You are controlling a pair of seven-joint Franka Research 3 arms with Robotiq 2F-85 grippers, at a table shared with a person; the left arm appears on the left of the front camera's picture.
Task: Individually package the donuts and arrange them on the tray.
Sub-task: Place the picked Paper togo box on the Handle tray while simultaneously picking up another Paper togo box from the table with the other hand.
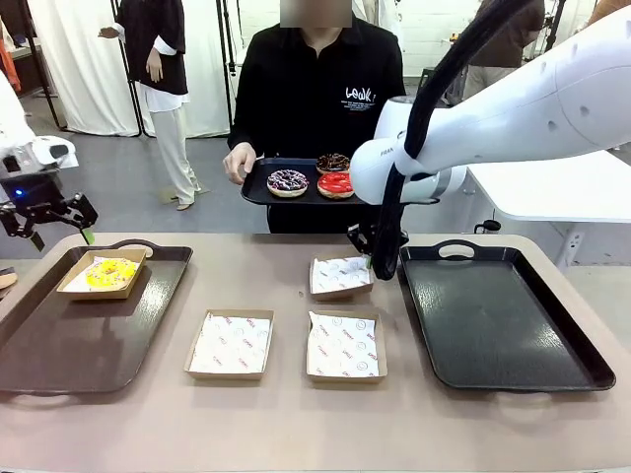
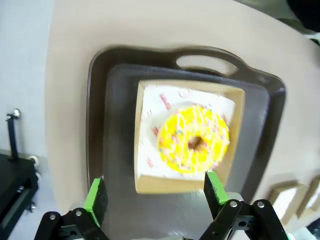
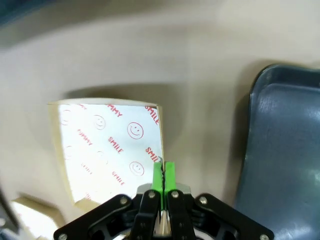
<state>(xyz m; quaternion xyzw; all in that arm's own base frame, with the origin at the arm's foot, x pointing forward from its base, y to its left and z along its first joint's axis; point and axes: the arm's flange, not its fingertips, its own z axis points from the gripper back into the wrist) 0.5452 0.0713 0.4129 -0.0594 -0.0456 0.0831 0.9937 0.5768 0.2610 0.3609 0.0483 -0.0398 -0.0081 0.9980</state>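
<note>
**dunk_lurker:** What are your tools doing right now?

**me:** My right tool (image 3: 163,172) is pinched shut on the rim of a paper-lined box (image 3: 107,145), close to one corner. That side looks tipped up off the bench (image 1: 296,434), just beside the right tray (image 1: 493,335). My left tool (image 2: 155,197) is spread wide with nothing in it. It hangs over the yellow donut (image 2: 192,142), which sits in another box (image 2: 239,130) on the left tray (image 1: 59,345).

**dunk_lurker:** And the other donuts? How would you grab them?

**me:** The purple donut (image 1: 287,181), chocolate donut (image 1: 333,162) and red donut (image 1: 335,183) are on a small black tray (image 1: 258,189) that a person (image 1: 315,89) holds at the far side. I'd guess they're all light and squishy, with icing that smears, so I'd squeeze gently low on the sides and never on top. Once one's boxed, I'd rather carry it by the cardboard rim. That card looks thin though, so a one-corner pinch may flex and let the donut slide on the paper.

**dunk_lurker:** Got room to move?

**me:** Decent. The right tray is bare, but it has a raised lip and a handle to clear. Two empty boxes (image 1: 229,345) sit at the front middle, near each other. The left tray has plenty of bare floor in front of the yellow one.
</note>
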